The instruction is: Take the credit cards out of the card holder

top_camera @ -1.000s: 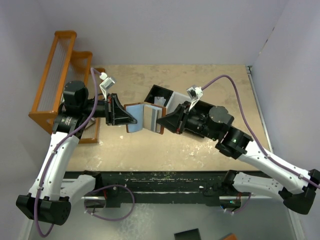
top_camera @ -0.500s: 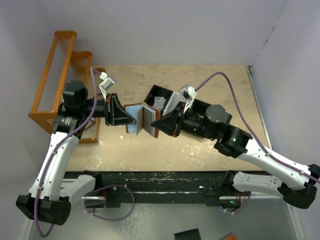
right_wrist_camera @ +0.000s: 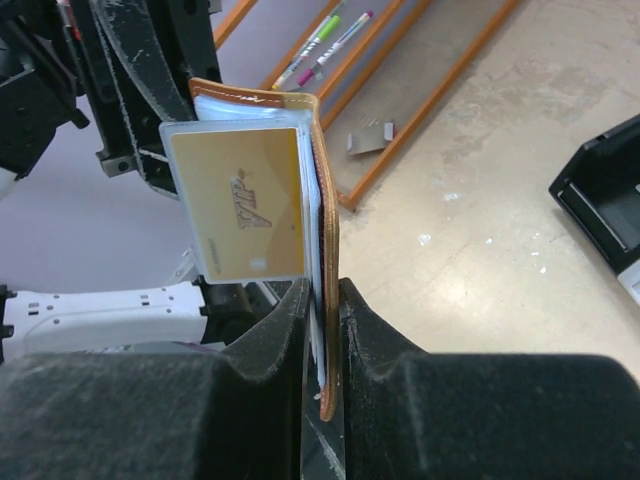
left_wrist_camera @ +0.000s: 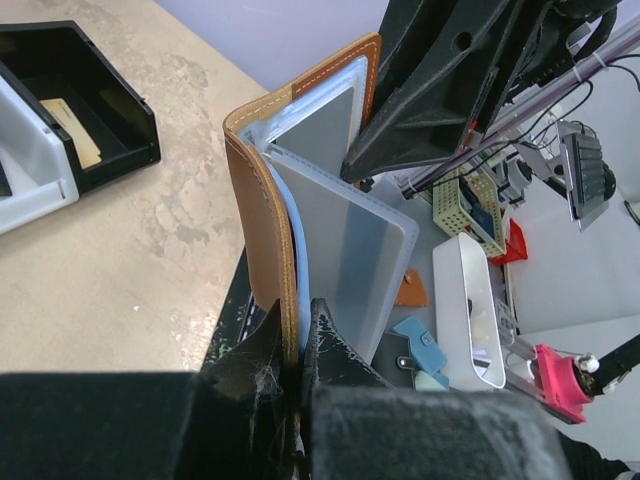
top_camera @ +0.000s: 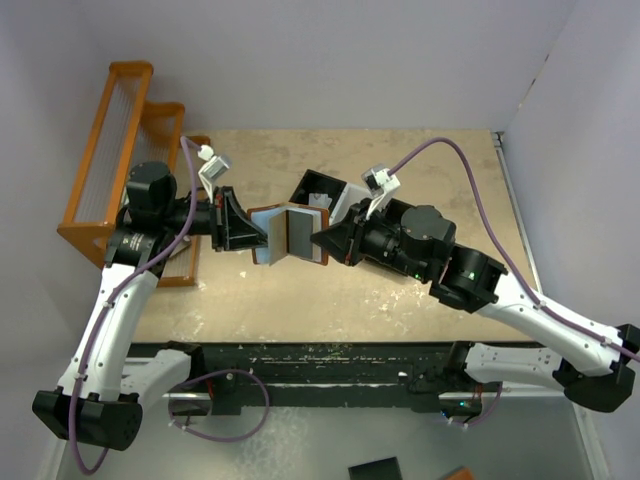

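Above the tan worktop [top_camera: 440,170], the left pincer [left_wrist_camera: 297,345] and right pincer [right_wrist_camera: 322,300] each clamp tight on one cover of the brown leather card holder [top_camera: 290,232], holding it open and off the surface between them. A gold card [right_wrist_camera: 240,205] sits in its clear sleeve. Beyond lies a black-and-white tray [top_camera: 310,180], and an orange rack [top_camera: 110,150] stands far left.
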`<state>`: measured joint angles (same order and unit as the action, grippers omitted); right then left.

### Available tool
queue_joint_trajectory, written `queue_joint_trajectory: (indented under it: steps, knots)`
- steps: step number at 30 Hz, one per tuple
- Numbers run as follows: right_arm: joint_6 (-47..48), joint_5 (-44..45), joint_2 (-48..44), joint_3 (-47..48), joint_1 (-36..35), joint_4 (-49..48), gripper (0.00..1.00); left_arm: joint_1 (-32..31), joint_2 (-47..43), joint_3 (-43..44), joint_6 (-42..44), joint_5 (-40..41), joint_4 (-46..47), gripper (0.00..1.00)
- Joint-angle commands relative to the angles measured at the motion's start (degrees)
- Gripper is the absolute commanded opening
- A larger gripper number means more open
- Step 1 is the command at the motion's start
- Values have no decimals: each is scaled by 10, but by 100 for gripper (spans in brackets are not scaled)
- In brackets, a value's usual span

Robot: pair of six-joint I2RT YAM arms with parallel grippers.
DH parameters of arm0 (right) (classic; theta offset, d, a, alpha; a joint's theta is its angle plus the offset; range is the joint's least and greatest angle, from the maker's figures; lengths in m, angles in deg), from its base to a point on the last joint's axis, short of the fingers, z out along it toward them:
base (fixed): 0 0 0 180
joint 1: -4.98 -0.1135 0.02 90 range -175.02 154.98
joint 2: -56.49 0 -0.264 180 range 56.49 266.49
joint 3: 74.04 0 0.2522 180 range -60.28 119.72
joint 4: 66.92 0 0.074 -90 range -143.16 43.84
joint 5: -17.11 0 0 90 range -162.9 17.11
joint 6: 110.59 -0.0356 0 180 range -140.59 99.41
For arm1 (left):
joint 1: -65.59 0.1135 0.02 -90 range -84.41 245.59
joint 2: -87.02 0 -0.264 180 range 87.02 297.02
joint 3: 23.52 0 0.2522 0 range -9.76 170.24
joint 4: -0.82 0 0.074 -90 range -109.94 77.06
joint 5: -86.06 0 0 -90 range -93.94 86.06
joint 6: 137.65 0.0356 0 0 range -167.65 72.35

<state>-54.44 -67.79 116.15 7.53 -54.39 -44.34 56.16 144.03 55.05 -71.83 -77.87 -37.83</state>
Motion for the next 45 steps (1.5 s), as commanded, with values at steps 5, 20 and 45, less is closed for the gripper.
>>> queue_joint_trajectory:
  steps: [5,20,45]
  knots:
    - [-12,-10,-3,-13,-1,-52,30,-2,-14,26,13,-32,13,0]
    - [-9,-47,-44,-29,-2,-86,0,-2,-14,30,67,-16,-22,21]
    - [32,-64,-47,31,-1,-14,0,-1,-37,-40,41,55,64,82]
